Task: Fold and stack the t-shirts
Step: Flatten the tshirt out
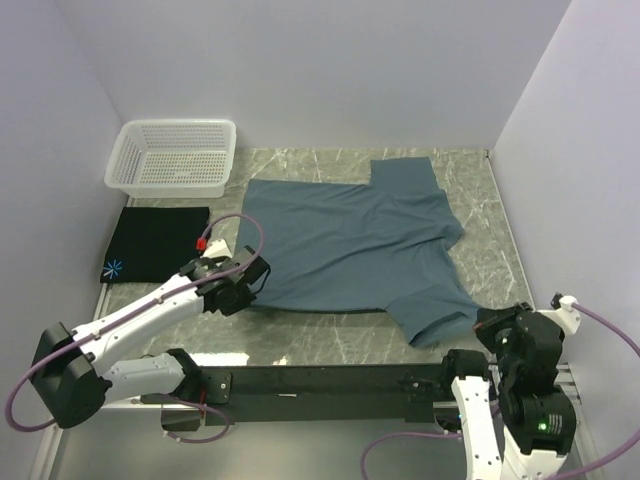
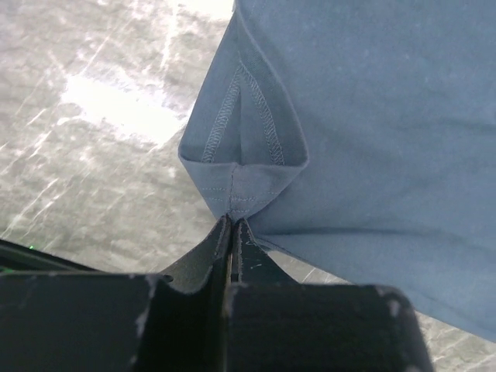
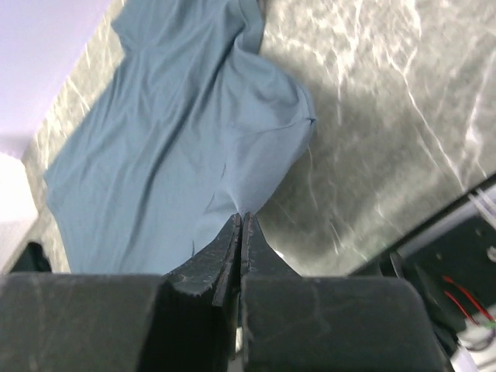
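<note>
You have the black t-shirt (image 1: 155, 243) folded at the tabletop's (image 1: 480, 220) left. The slate-blue t-shirt (image 1: 350, 245) lies flat mid-tabletop, unfolded and unstacked. The left end effector (image 2: 232, 225) pinches its hem corner; the right end effector (image 3: 240, 221) pinches its sleeve edge.

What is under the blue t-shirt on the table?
The marble table shows around the blue t-shirt. The shirt lies spread out and covers whatever is beneath it, so nothing more can be seen there.
</note>
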